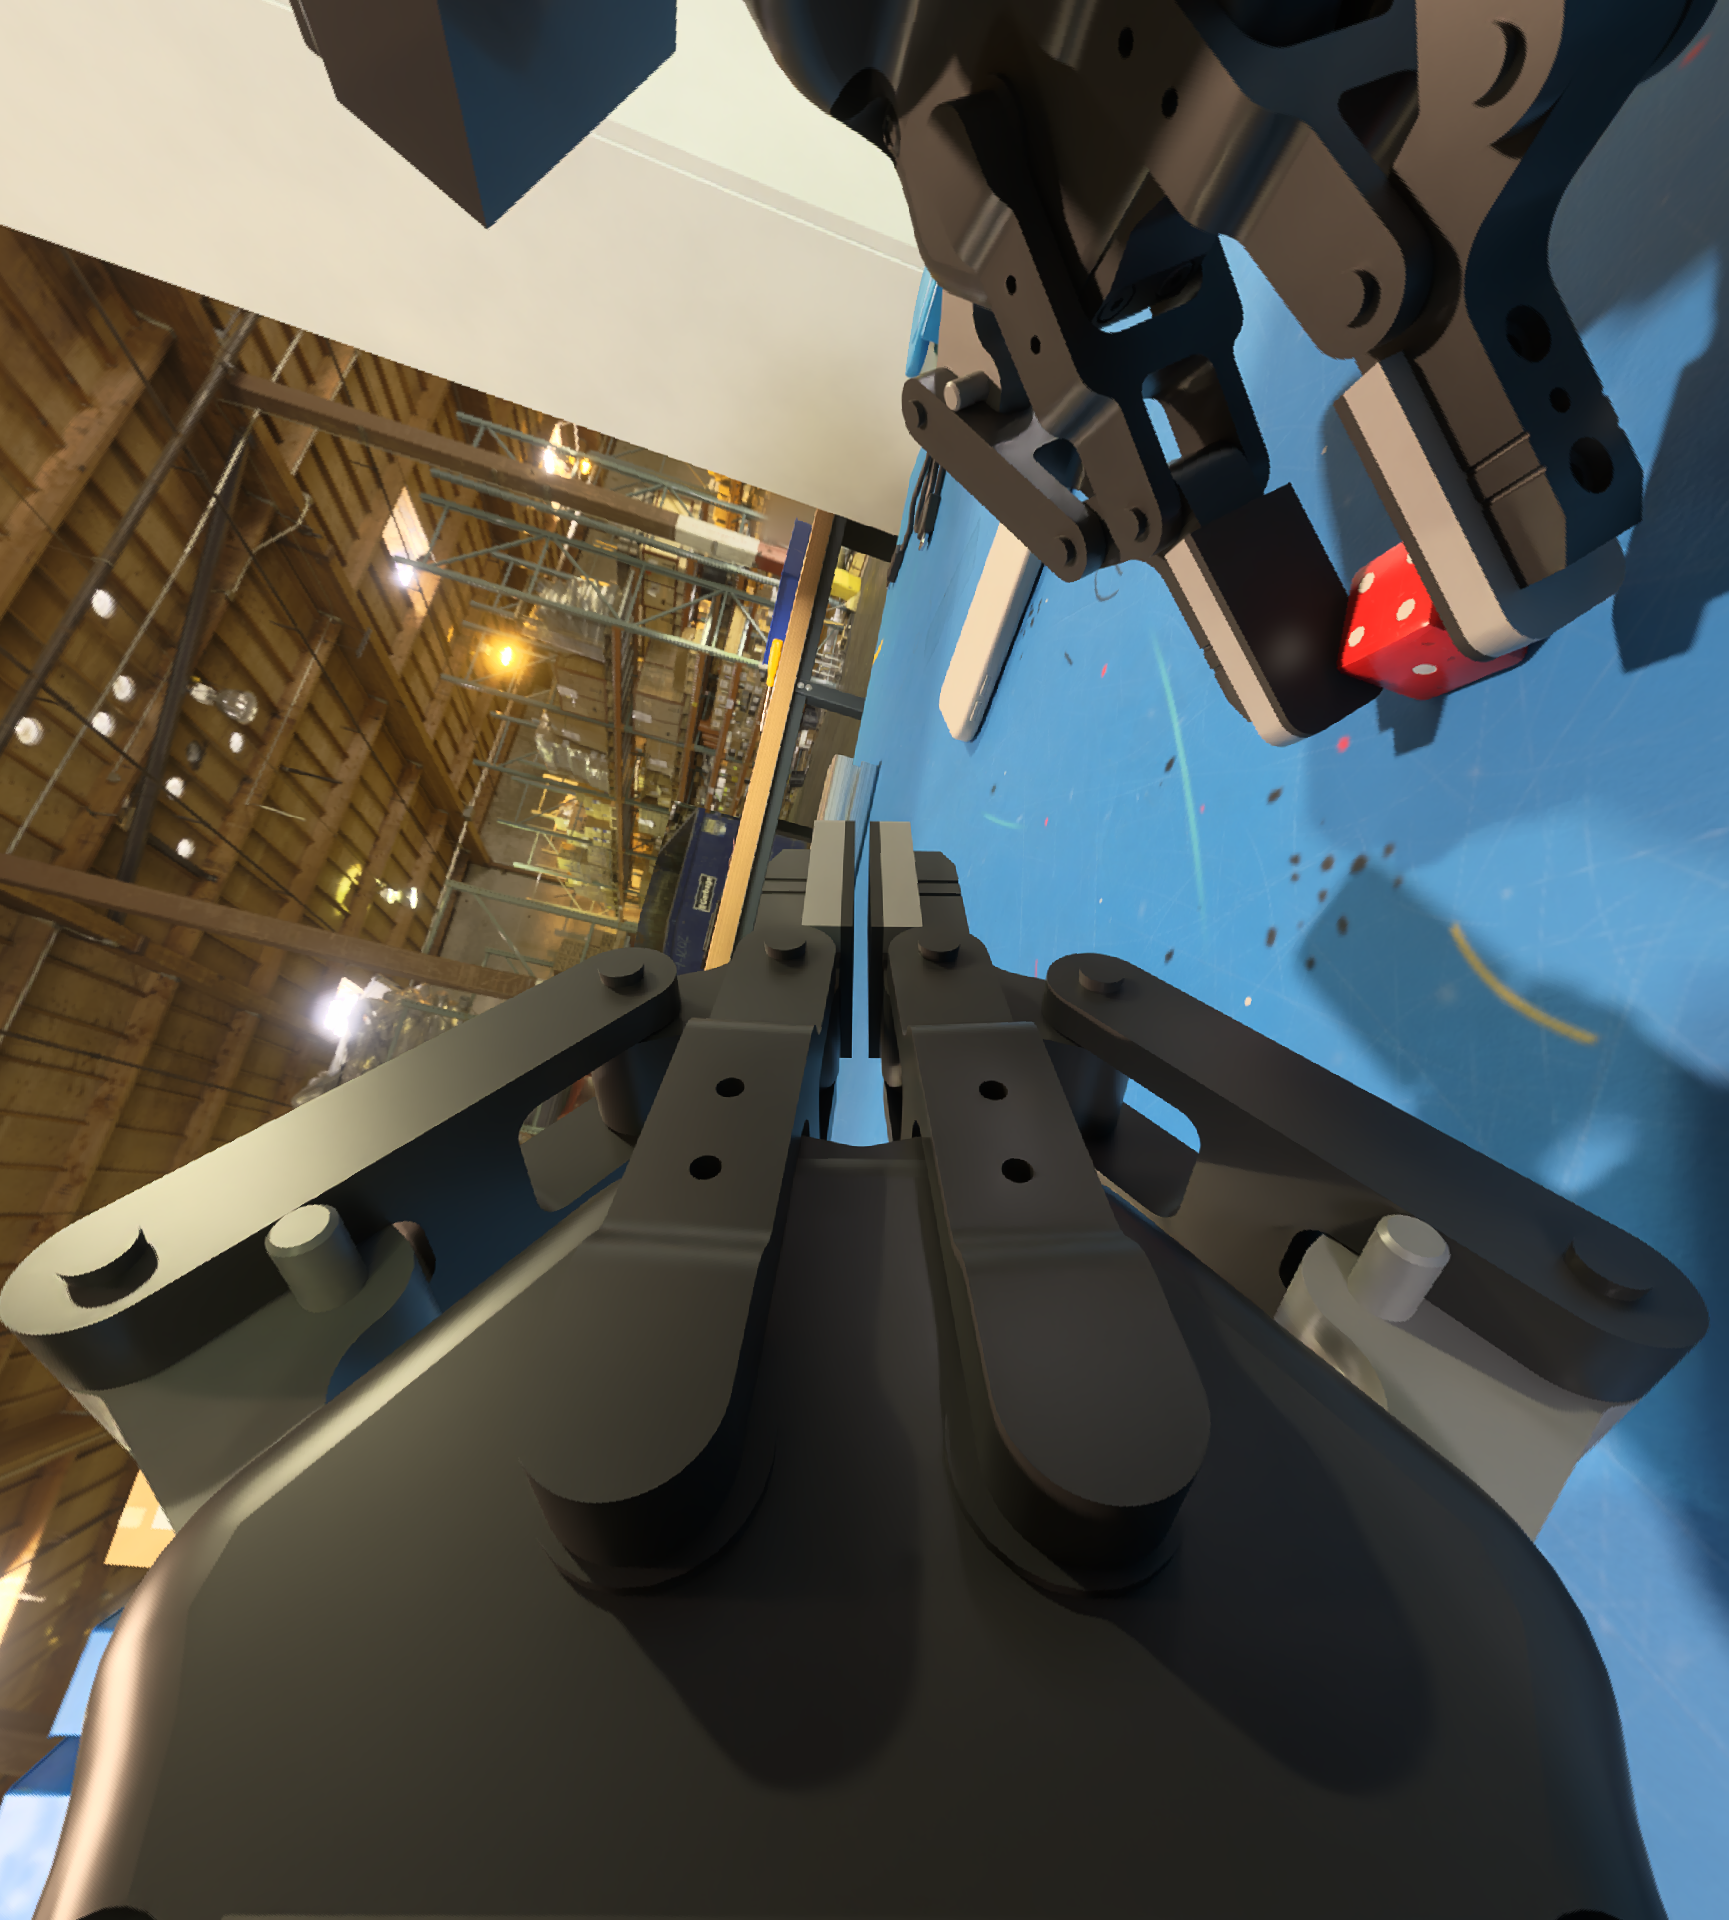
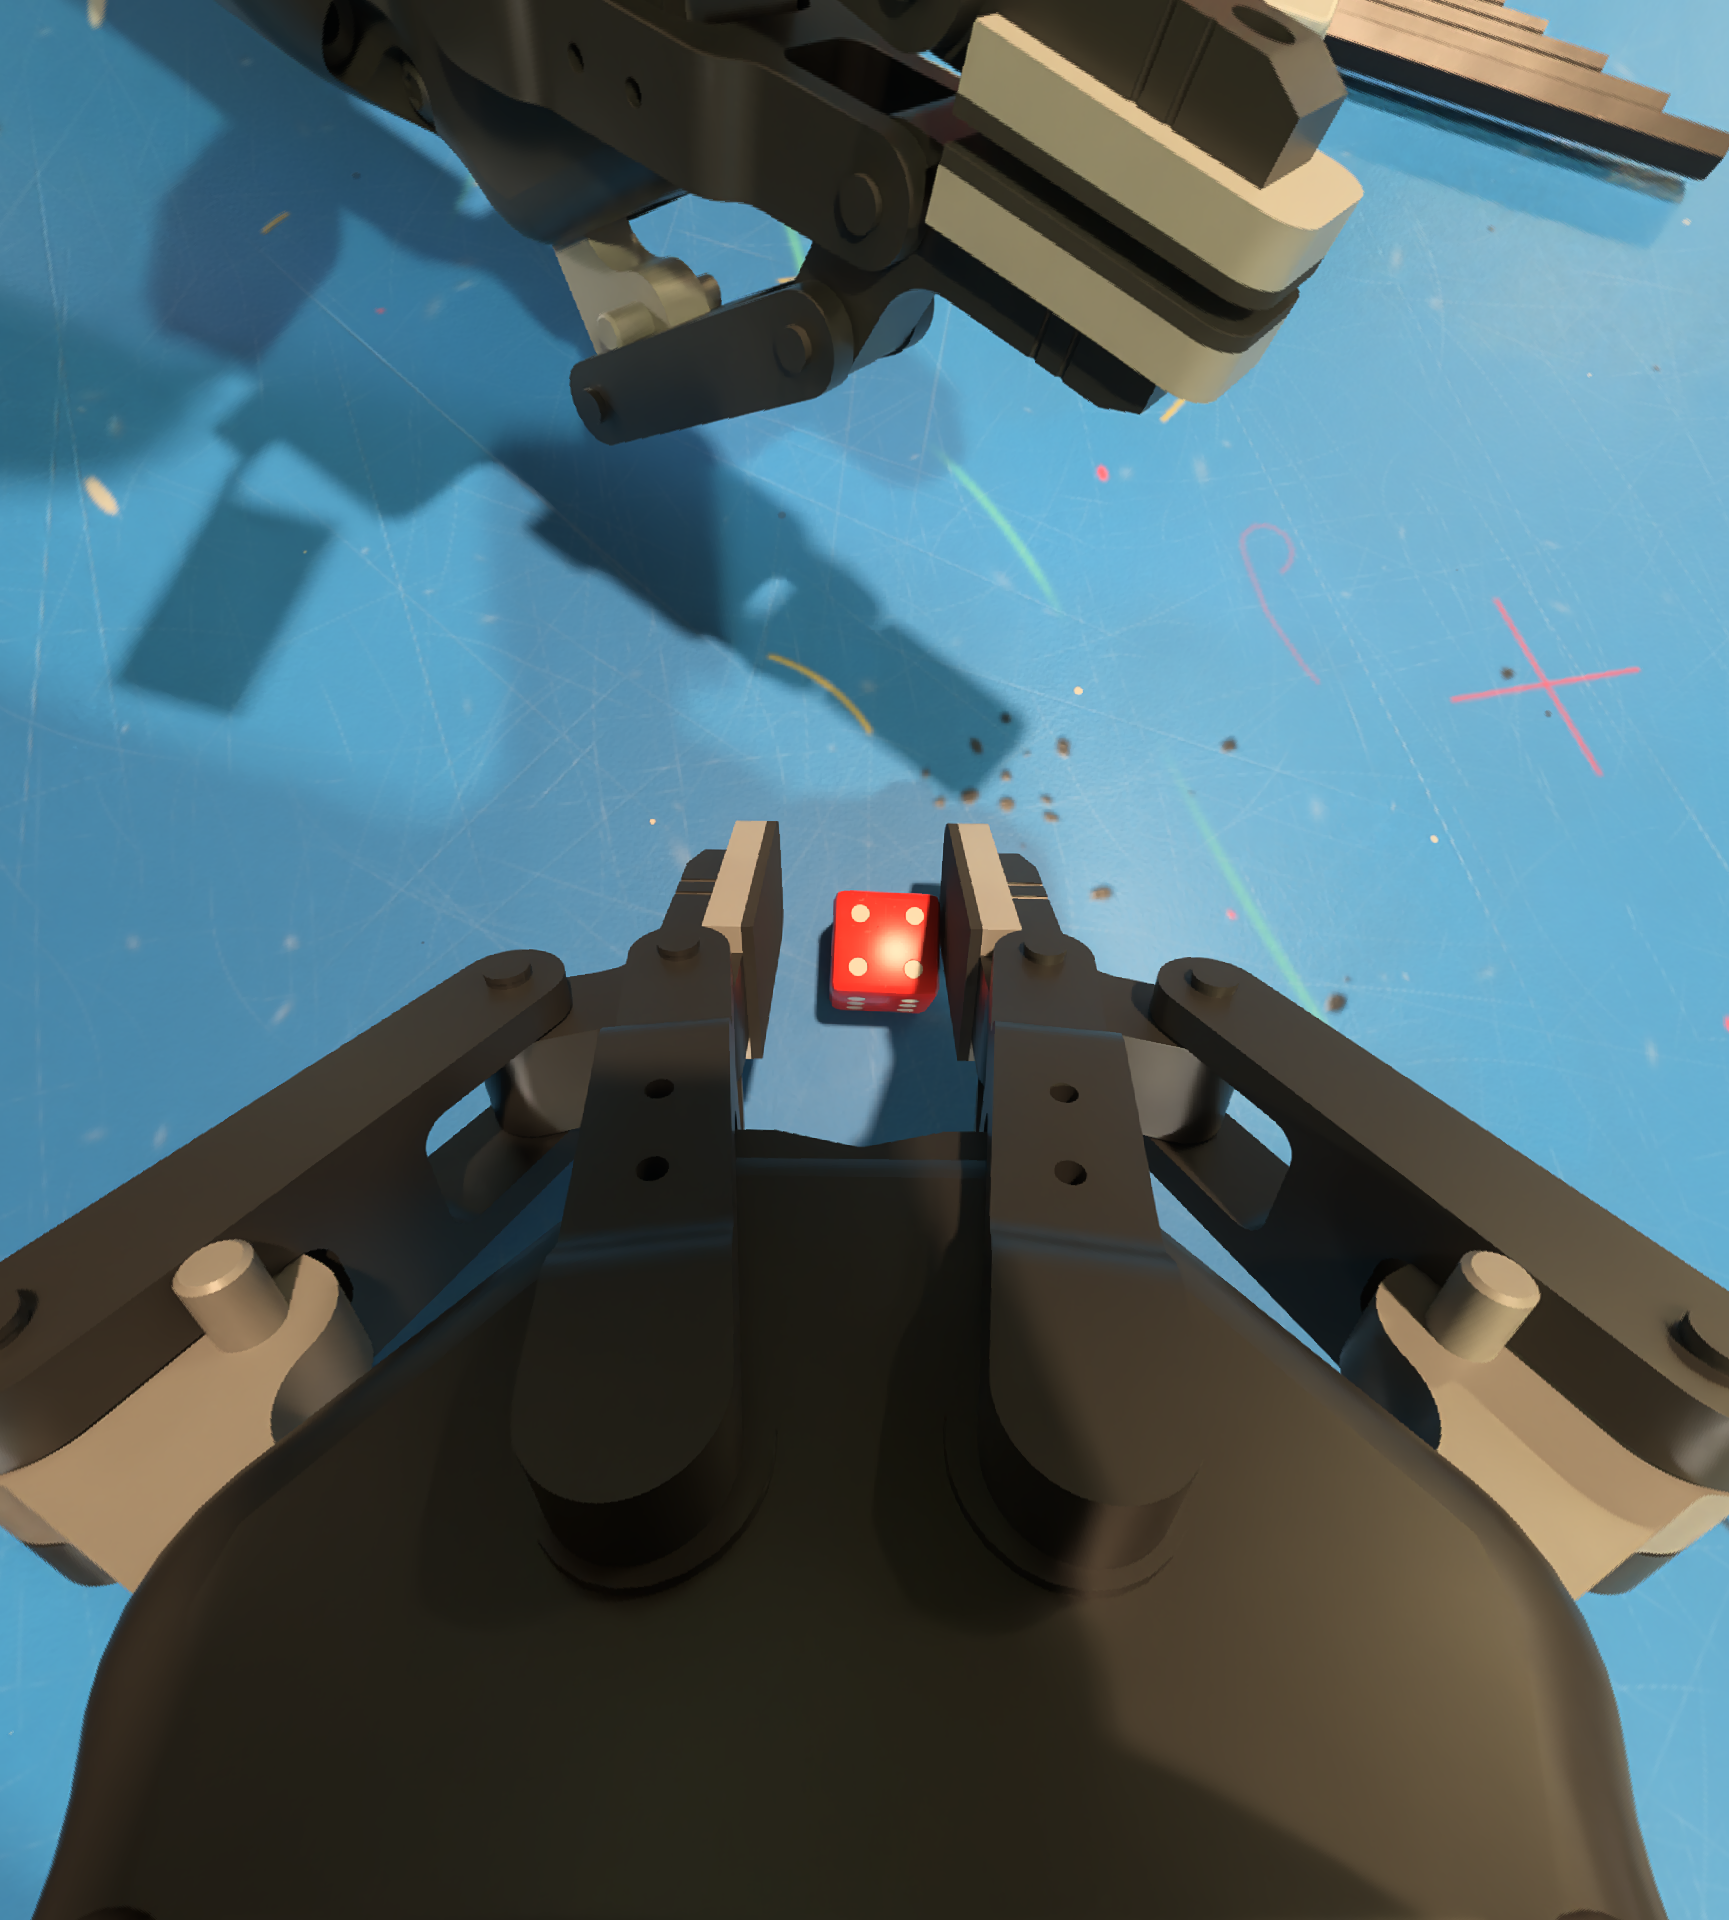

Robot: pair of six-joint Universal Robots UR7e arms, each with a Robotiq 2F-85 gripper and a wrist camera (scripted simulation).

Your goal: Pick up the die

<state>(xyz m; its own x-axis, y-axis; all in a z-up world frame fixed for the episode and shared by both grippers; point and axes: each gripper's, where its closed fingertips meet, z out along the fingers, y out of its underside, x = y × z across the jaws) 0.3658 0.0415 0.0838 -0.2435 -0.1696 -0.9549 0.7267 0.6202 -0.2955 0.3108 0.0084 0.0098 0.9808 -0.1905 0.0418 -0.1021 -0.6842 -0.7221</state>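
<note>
The red die (image 2: 884, 951) with white pips sits on the blue table (image 2: 320, 831). My right gripper (image 2: 862, 920) is open and low around it. The die lies between the pads, close against the right pad (image 2: 969, 914), with a gap to the left pad (image 2: 748, 914). In the left wrist view the die (image 1: 1395, 623) shows between the right gripper's fingers (image 1: 1400, 681). My left gripper (image 1: 862, 873) is shut and empty, held above the table and apart from the die. It also shows at the top of the right wrist view (image 2: 1224, 312).
A flat white object (image 1: 990, 623) lies on the table beyond the right gripper. Dark slats (image 2: 1525, 94) lie at the far right. A white wall panel (image 1: 527, 312) and a dark block (image 1: 486, 94) stand past the table edge.
</note>
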